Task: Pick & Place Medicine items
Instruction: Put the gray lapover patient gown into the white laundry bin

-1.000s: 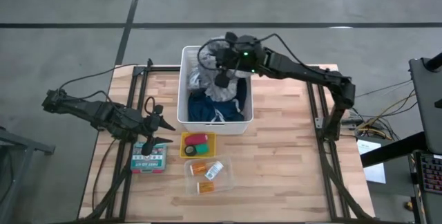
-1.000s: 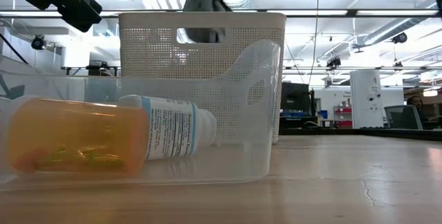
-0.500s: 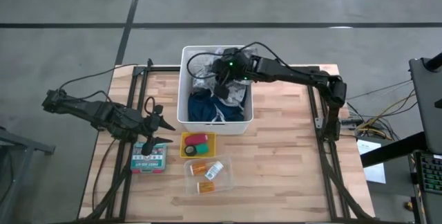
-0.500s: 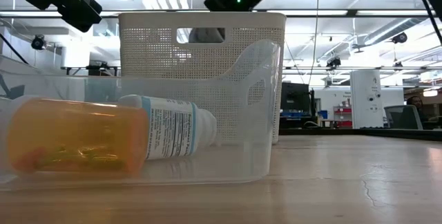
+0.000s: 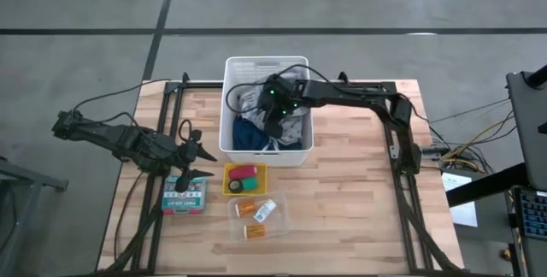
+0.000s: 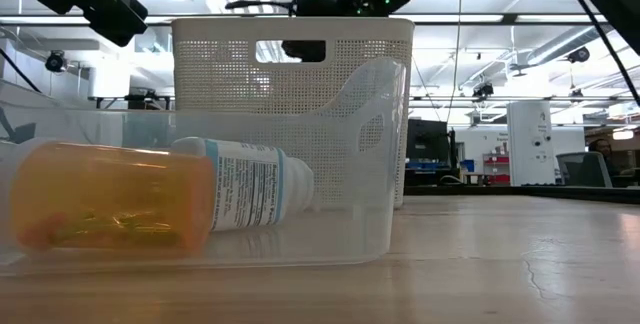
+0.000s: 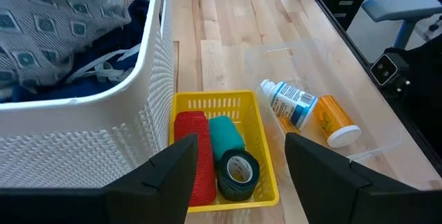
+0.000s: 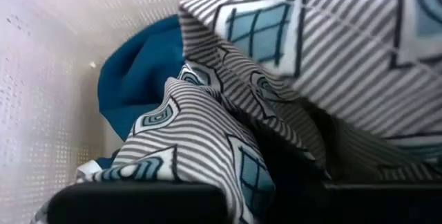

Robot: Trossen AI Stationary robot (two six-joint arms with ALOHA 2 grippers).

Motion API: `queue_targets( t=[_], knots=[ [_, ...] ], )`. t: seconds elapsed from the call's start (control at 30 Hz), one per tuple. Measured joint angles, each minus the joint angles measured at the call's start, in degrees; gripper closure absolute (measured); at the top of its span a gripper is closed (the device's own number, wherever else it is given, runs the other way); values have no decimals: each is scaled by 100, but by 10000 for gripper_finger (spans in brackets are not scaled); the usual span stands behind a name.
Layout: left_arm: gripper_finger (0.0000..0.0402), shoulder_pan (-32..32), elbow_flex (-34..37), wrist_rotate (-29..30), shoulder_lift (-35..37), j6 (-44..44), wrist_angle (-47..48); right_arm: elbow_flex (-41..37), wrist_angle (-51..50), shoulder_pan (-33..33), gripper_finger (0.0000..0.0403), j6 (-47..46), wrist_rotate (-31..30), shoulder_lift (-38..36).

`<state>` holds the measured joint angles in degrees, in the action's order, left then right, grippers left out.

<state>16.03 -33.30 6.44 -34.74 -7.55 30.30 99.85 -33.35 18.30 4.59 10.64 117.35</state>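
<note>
Step in hand: the right gripper (image 5: 275, 121) is reaching down into the white basket (image 5: 229, 76), working among the cloths rather than the medicine – judged a clearing or searching step.
Right gripper: its fingers are closed and are pressing into the grey patterned cloth (image 8: 235, 148); whether a fold is pinched between them cannot be told.
Blue cloth (image 8: 138, 79): lying beside and under the patterned one, against the basket wall.
Left gripper (image 5: 190, 152): hanging partly open over the table just beside the basket, holding nothing, its wrist camera looking over the trays.
Medicine items: a red cylinder (image 7: 192, 156) and a dark green roll (image 7: 237, 174) are lying side by side in the yellow tray (image 7: 266, 151); an orange pill bottle (image 7: 335, 121) and a white labelled bottle (image 7: 291, 103) are lying in the clear tray (image 6: 385, 144); a second orange bottle (image 5: 251, 232) is sitting in that tray too.
Green-and-white box (image 5: 185, 195): sitting on the table just under the left gripper.
Next move: likely lifting the cloth aside – it calls for a firm pinch on fabric.
</note>
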Motion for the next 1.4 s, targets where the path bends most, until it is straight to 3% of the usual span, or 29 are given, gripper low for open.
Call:
queue_targets(
  t=[0.9, 1.03, 1.2, 1.4],
  knots=[
    [176, 0, -2, 0, 0, 0, -2, -2, -246, -41, 394, 40, -14, 42],
    [176, 0, 0, 0, 0, 0, -2, -4, -239, -41, 392, -530, -11, 14],
    [176, 0, 0, 0, 0, 0, -2, -7, -181, -39, 365, -721, -7, -4],
    [176, 1, 0, 0, 0, 0, -2, -7, -164, -39, 293, -746, 7, -8]
  ],
)
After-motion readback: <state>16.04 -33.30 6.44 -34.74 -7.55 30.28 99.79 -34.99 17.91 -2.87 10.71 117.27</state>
